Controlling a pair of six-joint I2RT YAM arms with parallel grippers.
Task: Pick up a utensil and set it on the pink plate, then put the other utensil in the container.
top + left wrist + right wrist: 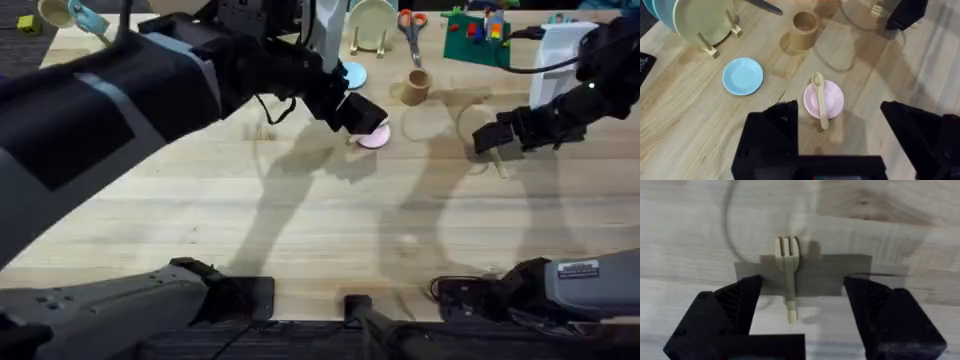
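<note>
The slim wooden utensil [819,98] lies across the pink plate [832,100], its rounded end toward the tan container. My left gripper [839,114] hangs open high above the pink plate [374,138], holding nothing; in the overhead view the left gripper [352,113] covers part of the plate. The wooden fork [787,270] lies flat on the table, and my right gripper [802,287] stands open over it with a finger on each side of the handle. From overhead, the right gripper [493,141] is right of the tan container [416,87], with the fork [498,166] below it.
A light blue plate [742,76] lies beside the pink one. A pale green plate [702,17] stands in a wooden rack at the back. Scissors [410,25] and a box with coloured pieces [478,33] sit along the far edge. The tan container [804,27] stands upright.
</note>
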